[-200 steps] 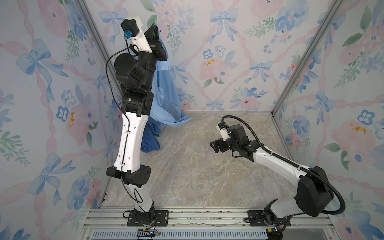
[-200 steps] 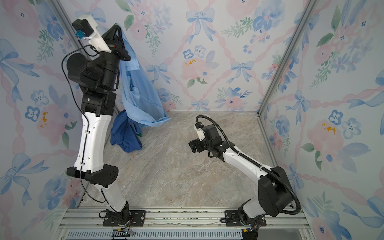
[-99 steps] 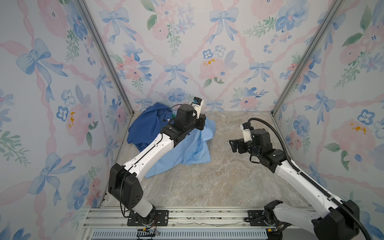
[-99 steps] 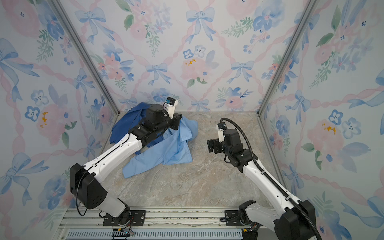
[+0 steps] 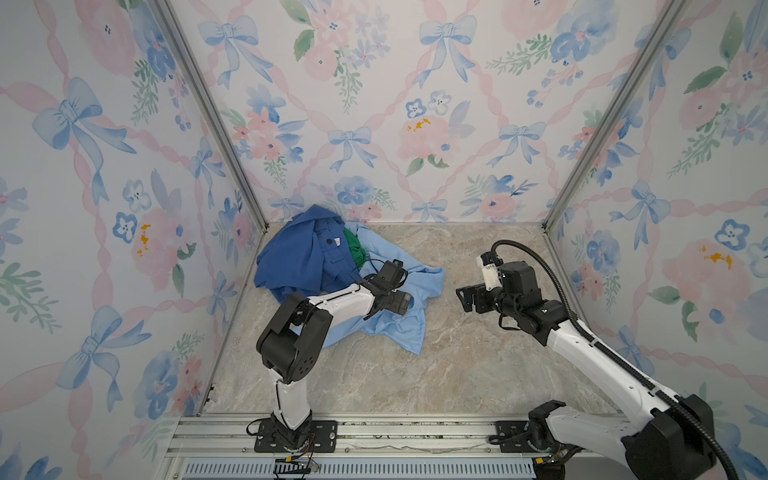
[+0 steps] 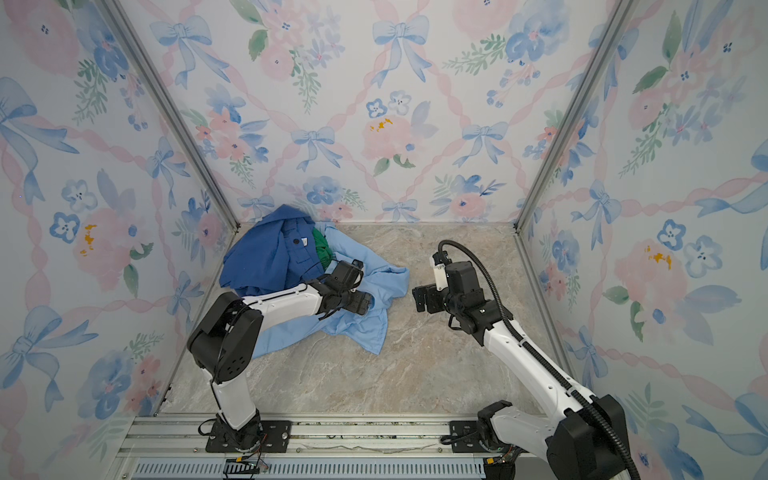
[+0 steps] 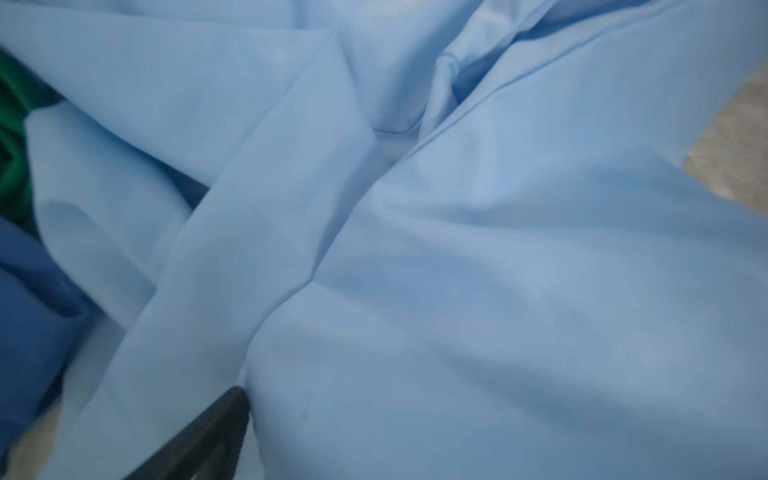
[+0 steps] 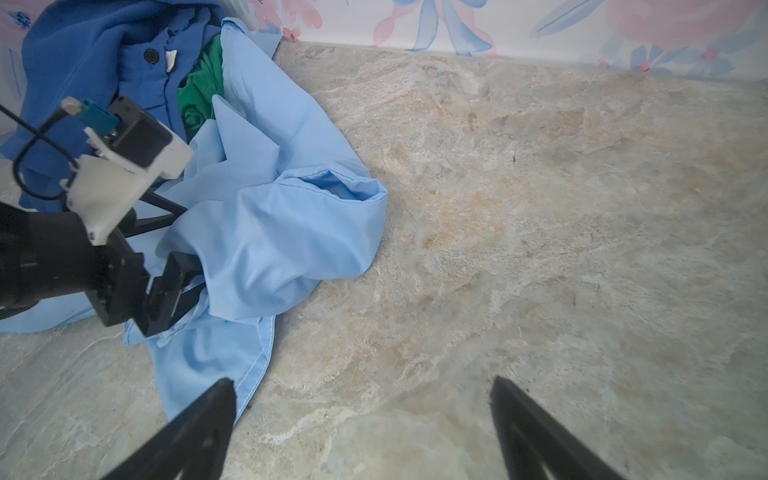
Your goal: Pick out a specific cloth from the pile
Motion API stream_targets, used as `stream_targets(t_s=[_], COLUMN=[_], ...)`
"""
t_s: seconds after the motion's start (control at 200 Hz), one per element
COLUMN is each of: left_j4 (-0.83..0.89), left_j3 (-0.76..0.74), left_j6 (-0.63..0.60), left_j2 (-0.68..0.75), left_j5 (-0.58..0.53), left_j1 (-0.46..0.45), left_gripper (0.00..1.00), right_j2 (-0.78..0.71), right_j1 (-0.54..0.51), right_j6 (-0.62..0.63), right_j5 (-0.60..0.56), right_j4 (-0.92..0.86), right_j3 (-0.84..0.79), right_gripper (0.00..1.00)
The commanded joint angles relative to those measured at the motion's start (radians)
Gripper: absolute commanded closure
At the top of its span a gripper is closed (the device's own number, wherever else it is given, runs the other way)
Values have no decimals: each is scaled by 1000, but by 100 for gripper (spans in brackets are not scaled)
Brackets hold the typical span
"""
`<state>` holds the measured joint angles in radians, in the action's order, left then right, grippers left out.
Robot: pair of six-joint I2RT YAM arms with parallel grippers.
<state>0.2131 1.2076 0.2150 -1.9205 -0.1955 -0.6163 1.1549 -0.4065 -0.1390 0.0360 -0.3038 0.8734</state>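
The pale blue shirt [image 5: 399, 328] is mostly out of the pile [image 5: 299, 266] but not yet clear of it. In both top views it sprawls over the marble tabletop [image 5: 457, 365] from the heap in the 10 o'clock corner toward the middle. Its far edge touches the green cloth [image 5: 353, 249] and the royal-blue garment [image 5: 291, 262] at about 11 o'clock of the shirt. The left gripper [image 5: 405, 301] sits low on the shirt's middle. In the right wrist view its fingers [image 8: 166, 291] stand apart with a bulge of fabric lying over and between them, so the shirt looks let go rather than pinched. The right gripper [image 8: 361, 382] waits at 3 o'clock of the shirt, near it but not touching, fingers spread wide over bare tabletop with nothing between them. What is left, as I judge it, is pulling that far edge free of the heap — the two are not properly separate yet. Much is hidden: the left fingertips are buried in folds, and the left wrist view (soft and nearly all blue) shows only one finger [image 7: 199, 436]. The left arm [image 5: 332, 301] also covers part of the shirt, so how much lies under the heap cannot be told. No collar or label on it can be made out.
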Motion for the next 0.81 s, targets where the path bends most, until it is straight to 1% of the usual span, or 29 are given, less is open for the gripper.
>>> stream_targets(t_s=[0.0,0.1,0.14,0.18,0.2,0.22,0.25,0.27,0.29,0.305,0.405,0.51,0.55,0.645,0.75,0.8], left_j4=[17,46,50,50,50,49,51,50,50,50,47,50,54,55,49,36], left_j3=[94,151,151,146,144,143,141,139,137,134,149,256,331,589,900,1045], left_j6=[-23,-14,-5,3,5,7,15,24,31,38,49,21,17,3,-71,-109], left_j2=[-103,-171,-185,-196,-199,-202,-203,-201,-196,-187,-112,-4,27,57,5,-46], left_j5=[-30,22,47,74,85,98,119,130,142,146,163,169,177,166,173,219], left_j1=[-2,-2,0,3,4,8,15,21,27,32,68,102,115,113,54,20], left_gripper=[2,3,9,19,29,43,68,82,94,100,100,100,100,100,100,100], right_j2=[-15,-25,-34,-44,-48,-52,-56,-57,-57,-55,-38,-35,-37,-52,-89,-116], right_j1=[7,6,6,6,6,5,5,6,6,6,8,8,10,12,37,64], right_j6=[-9,-18,-21,-23,-24,-22,-22,-20,-17,-15,2,8,8,13,13,6], right_j5=[25,35,36,33,31,29,28,28,27,27,31,35,34,17,-11,-19], right_j4=[-23,-35,-37,-36,-34,-33,-33,-34,-37,-40,-62,-61,-60,-69,-101,-118], right_j3=[-20,-27,-32,-39,-42,-43,-44,-44,-42,-42,-15,0,3,8,7,3], right_gripper=[3,3,3,3,3,3,3,3,3,3,3,3,3,3,3,3])
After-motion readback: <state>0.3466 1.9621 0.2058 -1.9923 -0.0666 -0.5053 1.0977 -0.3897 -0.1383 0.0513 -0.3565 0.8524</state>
